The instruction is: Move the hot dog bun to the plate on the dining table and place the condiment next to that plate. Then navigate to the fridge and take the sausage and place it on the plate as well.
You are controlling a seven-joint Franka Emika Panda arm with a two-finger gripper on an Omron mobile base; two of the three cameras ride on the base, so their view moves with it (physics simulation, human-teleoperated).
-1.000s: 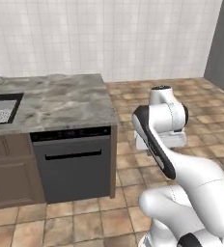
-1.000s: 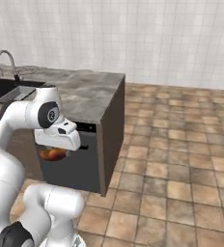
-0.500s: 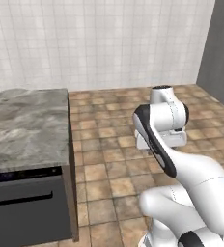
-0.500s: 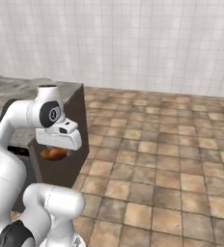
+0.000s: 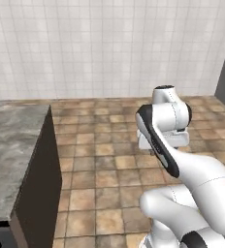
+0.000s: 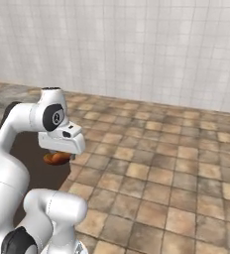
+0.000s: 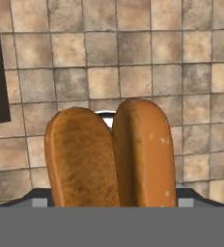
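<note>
Between the jaws, the hot dog bun

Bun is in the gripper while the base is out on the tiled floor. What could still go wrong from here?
The hot dog bun hangs in the gripper over bare tiled floor; if the grip slips, it lands there. The marble counter's dark end panel stands near the arm's side, so a swing could clip it. No plate is visible yet.

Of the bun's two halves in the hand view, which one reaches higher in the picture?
The right half of the hot dog bun: smoother and more orange, its rounded end tops out above the browner, rougher left half.
</note>
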